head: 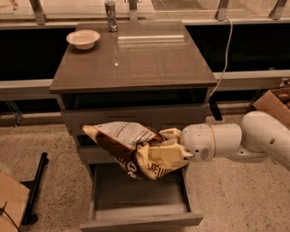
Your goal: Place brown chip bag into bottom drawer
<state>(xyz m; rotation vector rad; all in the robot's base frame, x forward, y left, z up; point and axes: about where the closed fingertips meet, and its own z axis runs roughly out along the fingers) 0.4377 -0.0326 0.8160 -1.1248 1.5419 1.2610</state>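
The brown chip bag (pixel 129 147) is dark brown with a whitish panel and a yellow lower end. It hangs in the air in front of the cabinet, over the back part of the open bottom drawer (pixel 138 199). My gripper (pixel 165 145) comes in from the right on a white arm and is shut on the bag's yellow end. The drawer is pulled out and its flat floor shows bare below the bag.
A white bowl (pixel 83 38) and a metal can (pixel 110 9) stand on the cabinet top (pixel 136 59). A cardboard box (pixel 276 102) is at the right, another at the lower left with a black stand (pixel 34 190) on the floor.
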